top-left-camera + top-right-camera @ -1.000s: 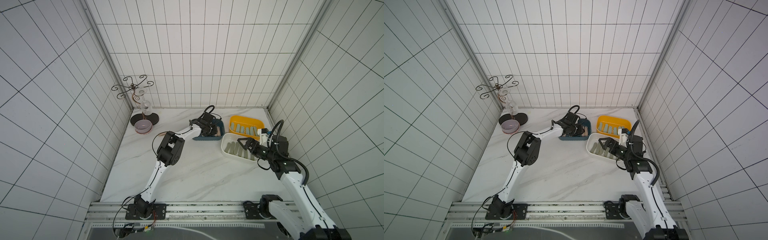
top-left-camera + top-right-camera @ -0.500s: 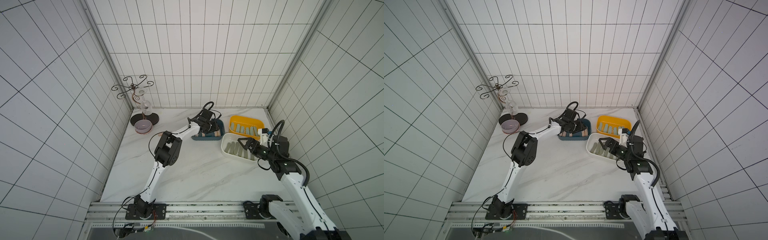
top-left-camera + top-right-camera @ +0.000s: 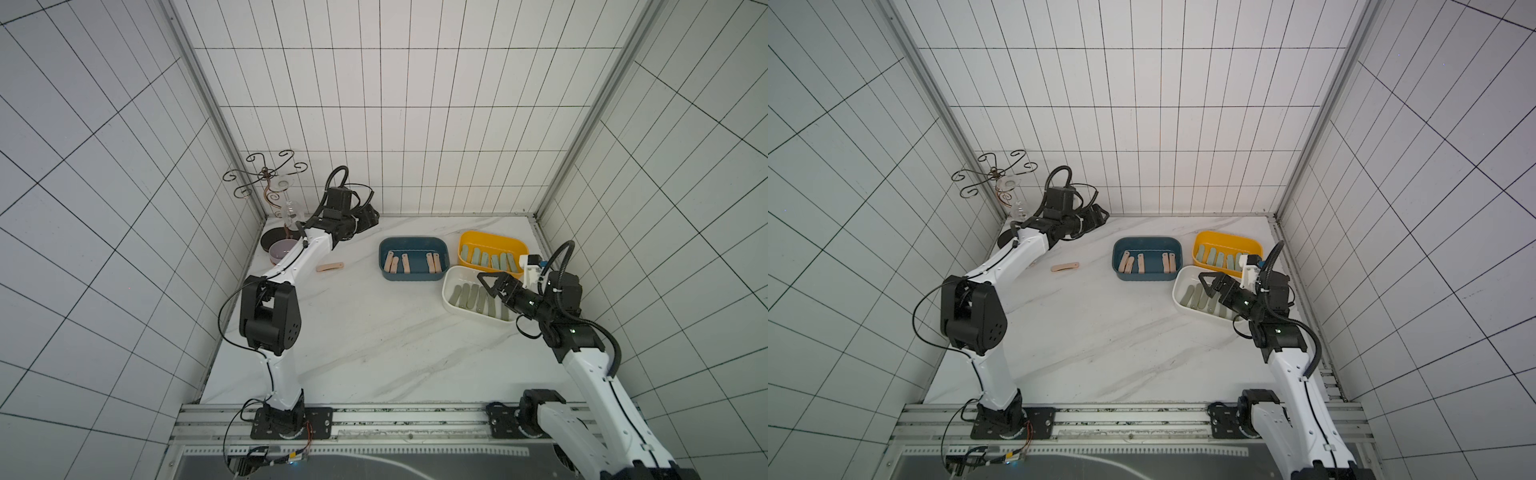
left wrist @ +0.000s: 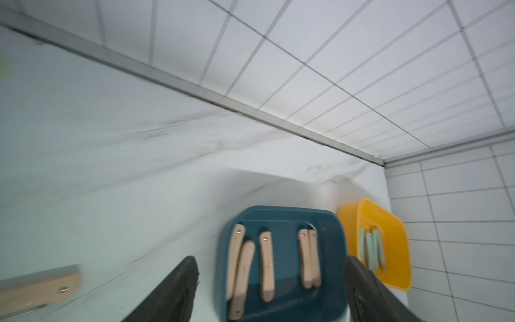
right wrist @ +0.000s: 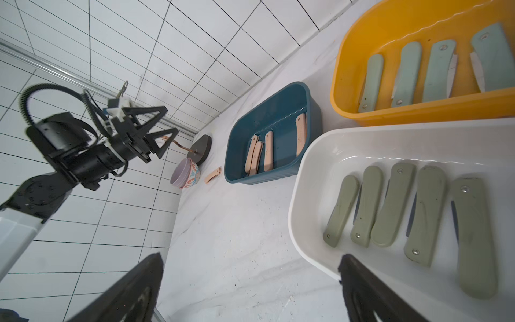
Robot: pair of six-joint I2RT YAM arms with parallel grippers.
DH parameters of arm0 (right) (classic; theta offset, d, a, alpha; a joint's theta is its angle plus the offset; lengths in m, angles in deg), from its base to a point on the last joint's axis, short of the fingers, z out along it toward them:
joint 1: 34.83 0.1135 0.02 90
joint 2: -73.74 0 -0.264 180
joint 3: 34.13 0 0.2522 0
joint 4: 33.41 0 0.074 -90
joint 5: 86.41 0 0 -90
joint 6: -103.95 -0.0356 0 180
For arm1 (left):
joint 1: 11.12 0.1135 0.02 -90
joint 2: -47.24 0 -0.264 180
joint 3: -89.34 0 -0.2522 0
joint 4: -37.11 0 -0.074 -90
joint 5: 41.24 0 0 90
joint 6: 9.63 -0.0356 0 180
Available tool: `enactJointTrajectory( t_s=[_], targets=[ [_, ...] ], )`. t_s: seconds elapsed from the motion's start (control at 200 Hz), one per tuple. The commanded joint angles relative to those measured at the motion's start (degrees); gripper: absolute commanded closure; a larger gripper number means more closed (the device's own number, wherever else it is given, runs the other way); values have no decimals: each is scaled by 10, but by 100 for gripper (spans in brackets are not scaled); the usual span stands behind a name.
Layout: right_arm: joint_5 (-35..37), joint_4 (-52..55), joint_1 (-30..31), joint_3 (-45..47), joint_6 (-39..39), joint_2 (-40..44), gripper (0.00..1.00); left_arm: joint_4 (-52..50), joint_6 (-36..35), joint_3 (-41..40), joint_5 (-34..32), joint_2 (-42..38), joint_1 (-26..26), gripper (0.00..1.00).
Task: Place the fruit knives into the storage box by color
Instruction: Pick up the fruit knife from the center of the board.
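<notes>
Several peach-pink fruit knives (image 3: 399, 262) (image 4: 266, 264) lie in the blue storage box (image 3: 413, 240) (image 3: 1148, 239). One more peach knife (image 3: 330, 267) (image 3: 1064, 267) (image 5: 213, 175) lies loose on the table, left of that box. Mint knives (image 3: 490, 261) (image 5: 434, 75) fill the yellow box (image 3: 490, 237), and olive knives (image 3: 478, 301) (image 5: 390, 209) fill the white box (image 3: 446, 291). My left gripper (image 3: 366, 217) (image 4: 270, 260) hangs open and empty, raised at the back left of the blue box. My right gripper (image 3: 492, 284) (image 5: 250, 256) is open and empty above the white box's near-left rim.
A wire cup rack (image 3: 270, 183) with a glass on it stands in the back-left corner. A purple bowl (image 3: 282, 253) (image 5: 185, 174) sits beside its base, close to the loose knife. Tiled walls close in the back and both sides.
My left gripper has opened wider and drawn back to the left and up, away from the blue box. The right arm has stayed where it was.
</notes>
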Motion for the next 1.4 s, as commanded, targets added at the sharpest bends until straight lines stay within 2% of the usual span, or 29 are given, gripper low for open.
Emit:
enactJointTrajectory(
  t_s=[0.0,0.22,0.405,0.63,0.89,1.115,1.394],
  targets=[
    [-3,-35,-6,-2,-19,8,0,-60,-60,-7,-31,23,24,10],
    [-5,-38,-6,5,-20,7,0,-183,-125,87,-96,134,63,6],
    [-9,-30,-6,6,-19,11,0,-205,-148,130,-99,190,75,6],
    [-6,-22,-6,4,-11,15,0,-214,-157,140,-116,224,85,6],
    [-8,-22,-5,4,-10,14,0,-207,-169,128,-103,227,91,6],
    [-9,-23,-6,5,-9,16,0,-175,-165,73,-64,196,89,6],
    [-10,-23,-6,6,-12,21,0,-150,-166,-12,-49,139,79,6]
  ],
)
